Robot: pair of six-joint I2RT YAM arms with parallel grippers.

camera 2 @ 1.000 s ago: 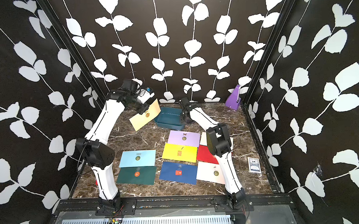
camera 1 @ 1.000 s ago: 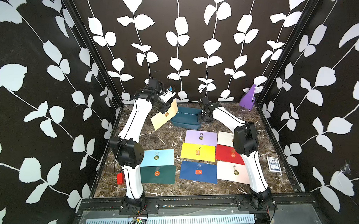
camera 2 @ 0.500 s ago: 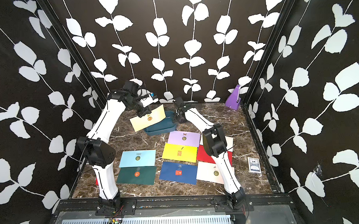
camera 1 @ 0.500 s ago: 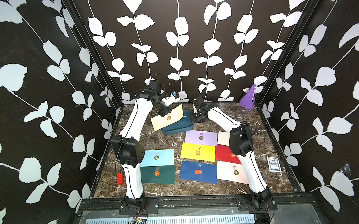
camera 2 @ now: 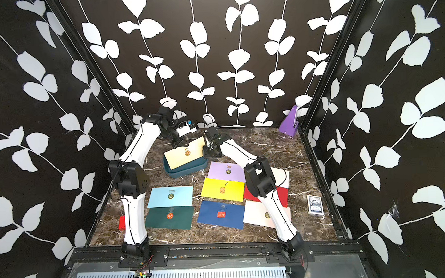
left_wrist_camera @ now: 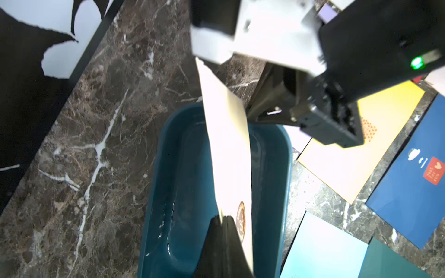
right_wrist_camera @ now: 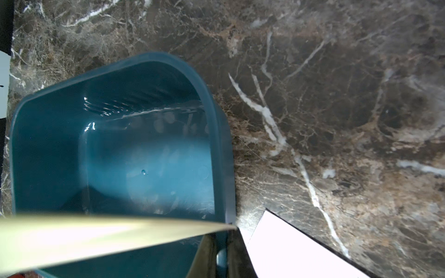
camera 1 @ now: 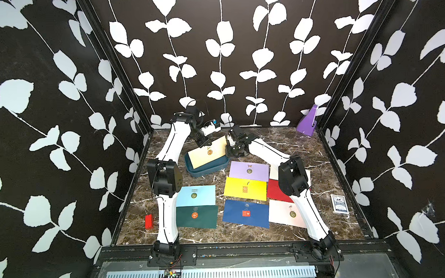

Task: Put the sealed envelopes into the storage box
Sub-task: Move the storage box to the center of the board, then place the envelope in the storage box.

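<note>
My left gripper [camera 1: 203,144] [left_wrist_camera: 222,217] is shut on the top edge of a cream envelope [camera 1: 208,155] [camera 2: 185,156] [left_wrist_camera: 228,156]. The envelope hangs slanted, its lower edge inside the teal storage box [camera 1: 207,170] [camera 2: 187,172] [left_wrist_camera: 178,168] [right_wrist_camera: 216,120]. My right gripper [camera 1: 234,151] [right_wrist_camera: 220,255] is shut on the rim at the box's right end. Flat on the table lie lilac [camera 1: 249,168], yellow [camera 1: 244,188], red [camera 1: 275,192], navy [camera 1: 245,214], pale pink [camera 1: 285,213], light blue [camera 1: 196,195] and dark green [camera 1: 196,217] envelopes. A white envelope [camera 1: 273,172] is partly hidden behind my right arm.
A purple angular object [camera 1: 307,122] stands in the back right corner. A deck of cards [camera 1: 339,204] lies by the right wall and a small red block [camera 1: 149,221] by the left wall. Black leaf-patterned walls enclose the marble table [camera 1: 280,142].
My left gripper carried the cream envelope down into the box. My right gripper closed on the box's rim and pulled the box leftward and nearer.
</note>
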